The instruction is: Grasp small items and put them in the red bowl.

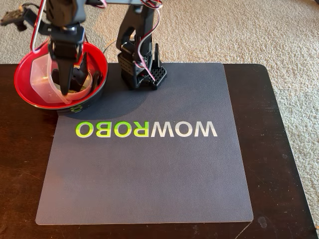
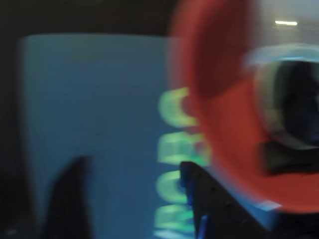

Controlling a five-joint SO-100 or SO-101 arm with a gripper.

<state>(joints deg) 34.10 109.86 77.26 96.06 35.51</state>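
Observation:
The red bowl [image 1: 24,78] sits at the mat's upper left corner in the fixed view. Inside it a clear square plastic tub [image 1: 40,74] leans on the left, and a cream round dish [image 1: 88,85] with dark pieces in and beside it lies on the right. My gripper [image 1: 74,80] hangs over the bowl's middle, fingers pointing down, open and empty. The wrist view is blurred: the red bowl [image 2: 224,124] fills the right side, with the cream dish [image 2: 264,107] and a dark bar [image 2: 284,157] inside. My gripper [image 2: 139,209] is open there over the mat.
A grey mat [image 1: 149,174] printed WOWROBO covers most of the dark wooden table [image 1: 279,149]. The arm's base [image 1: 140,67] stands at the mat's top edge, right of the bowl. Beige carpet [image 1: 249,30] lies beyond the table.

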